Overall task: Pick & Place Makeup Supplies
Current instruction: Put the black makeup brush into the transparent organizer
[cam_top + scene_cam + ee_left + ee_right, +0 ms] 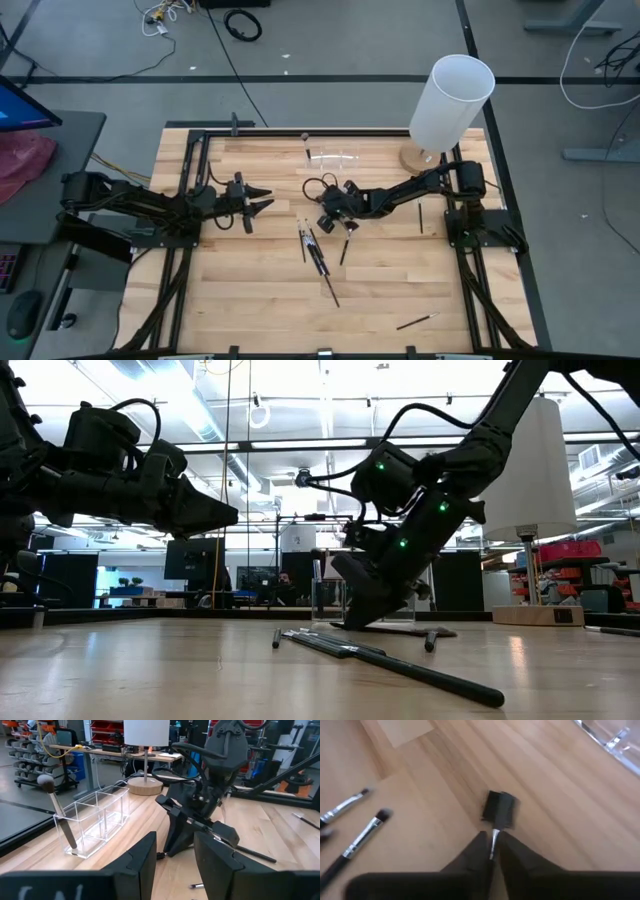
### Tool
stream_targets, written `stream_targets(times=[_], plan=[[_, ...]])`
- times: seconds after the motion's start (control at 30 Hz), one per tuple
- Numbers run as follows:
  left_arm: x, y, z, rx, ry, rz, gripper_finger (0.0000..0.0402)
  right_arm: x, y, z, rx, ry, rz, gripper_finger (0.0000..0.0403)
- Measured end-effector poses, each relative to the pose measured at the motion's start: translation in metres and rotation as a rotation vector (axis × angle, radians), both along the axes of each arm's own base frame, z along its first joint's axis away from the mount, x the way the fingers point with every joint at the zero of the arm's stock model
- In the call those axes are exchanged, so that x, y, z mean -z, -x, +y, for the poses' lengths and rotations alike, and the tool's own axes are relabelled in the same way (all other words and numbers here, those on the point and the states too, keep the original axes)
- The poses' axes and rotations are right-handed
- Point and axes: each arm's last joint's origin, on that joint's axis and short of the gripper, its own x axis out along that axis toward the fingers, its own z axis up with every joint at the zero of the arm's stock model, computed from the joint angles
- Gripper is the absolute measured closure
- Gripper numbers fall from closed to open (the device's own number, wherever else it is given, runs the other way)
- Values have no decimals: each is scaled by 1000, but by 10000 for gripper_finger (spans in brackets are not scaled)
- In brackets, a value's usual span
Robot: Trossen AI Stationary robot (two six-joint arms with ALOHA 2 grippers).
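The right tool (492, 851) was seen low over the table (260, 300), closing on the thin metal stem of a small comb-headed brush (499, 810), which, by judgement, was best lifted straight and slowly toward the clear holder (97, 817), while the left tool (256, 200) was held part-spread, waiting at the left.

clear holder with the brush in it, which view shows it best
The left wrist view: the clear holder stands unobstructed, its compartments visible and one brush leaning in an end compartment. The high view shows only a faint glint. The low view has it behind the right arm. The right wrist view catches just a corner.
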Motion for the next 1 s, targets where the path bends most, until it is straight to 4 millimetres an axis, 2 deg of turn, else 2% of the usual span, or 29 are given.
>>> stream_targets(times=[0.07, 0.27, 0.5, 0.8, 1.0], plan=[[0, 0, 0, 0, 0, 0, 266, 1, 1, 0, -24, 17, 23, 389], [0, 0, 0, 0, 2, -1, 266, -2, 0, 0, -65, 66, 19, 395], [0, 0, -1, 18, 21, -1, 266, -16, -16, 0, -152, 108, -201, 399], [2, -1, -4, 142, 22, 17, 266, -40, -30, 0, -198, 142, -465, 402], [3, -1, -4, 140, 29, 27, 266, -37, -28, -7, -200, 59, -457, 397]])
